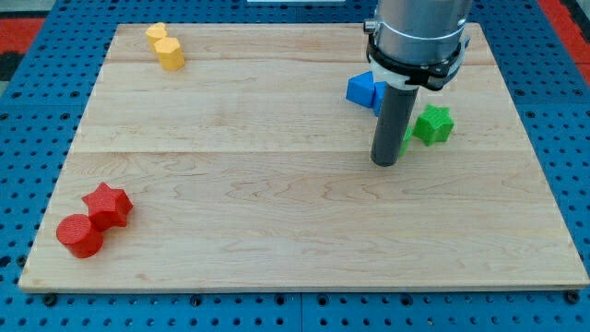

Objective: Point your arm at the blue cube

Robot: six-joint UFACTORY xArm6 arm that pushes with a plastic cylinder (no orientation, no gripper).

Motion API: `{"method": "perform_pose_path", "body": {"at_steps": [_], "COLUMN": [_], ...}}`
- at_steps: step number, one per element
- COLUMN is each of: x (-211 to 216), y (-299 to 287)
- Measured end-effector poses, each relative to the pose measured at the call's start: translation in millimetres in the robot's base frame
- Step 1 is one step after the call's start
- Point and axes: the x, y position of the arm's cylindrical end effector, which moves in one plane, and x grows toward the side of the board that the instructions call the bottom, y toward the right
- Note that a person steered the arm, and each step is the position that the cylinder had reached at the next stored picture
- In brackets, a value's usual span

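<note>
The blue cube [361, 88] sits at the view's upper right on the wooden board [277, 184], partly hidden right behind the rod, with a blue triangle to its left. My rod comes down from the view's top and my tip [385, 162] rests on the board, about straight below the blue cube, a short gap away. A green star [432, 124] lies just right of the rod, and a second green piece is mostly hidden behind the rod.
Two yellow blocks [166, 46] touch each other at the view's top left. A red star [108, 204] and a red cylinder [79, 235] touch at the bottom left. Blue pegboard surrounds the board.
</note>
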Motion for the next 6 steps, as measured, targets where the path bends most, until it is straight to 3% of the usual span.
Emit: {"method": "perform_pose_path", "body": {"at_steps": [4, 5, 6], "x": [-13, -15, -57], "y": [-4, -64, -115]}}
